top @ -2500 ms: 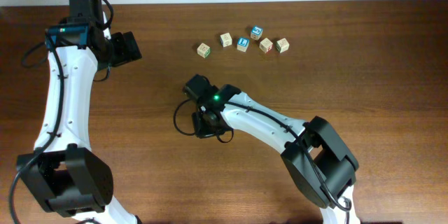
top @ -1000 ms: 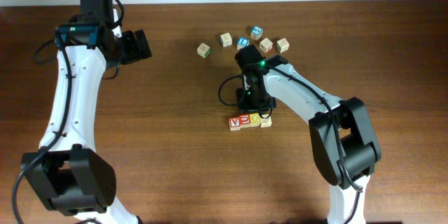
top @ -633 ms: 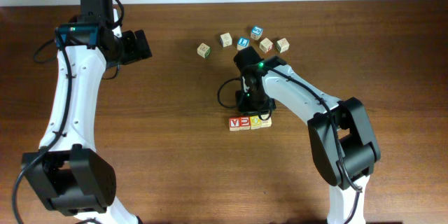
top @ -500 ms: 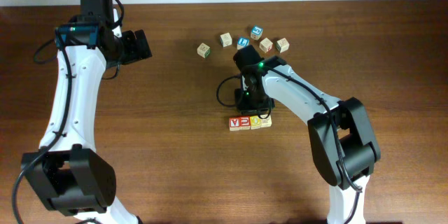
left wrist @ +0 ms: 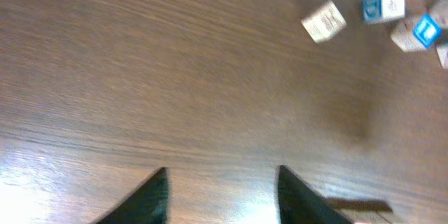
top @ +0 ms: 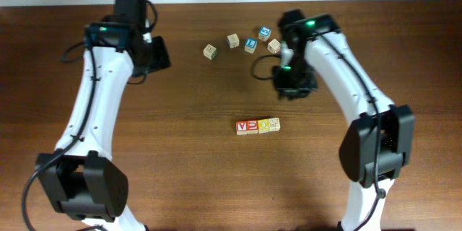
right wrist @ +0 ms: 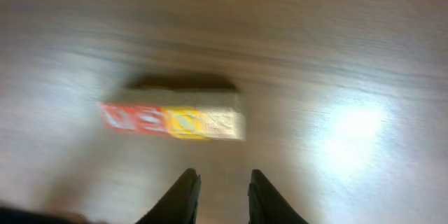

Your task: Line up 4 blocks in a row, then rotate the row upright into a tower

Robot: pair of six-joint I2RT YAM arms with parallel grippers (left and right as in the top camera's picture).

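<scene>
Overhead: blocks touching in a row, letters unclear.

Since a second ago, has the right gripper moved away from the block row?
Yes. In the overhead view the right gripper has pulled up and to the right, off the block row, which sits unmoved, and toward the loose cubes.

Twin arms: white links, black joints
The left arm and right arm have glossy white link shells between bulky black joint housings, largest at the base. A green indicator light glows on each black wrist module, with loose black cables looping beside it. The left gripper and right gripper carry matte black tapered fingers
</scene>
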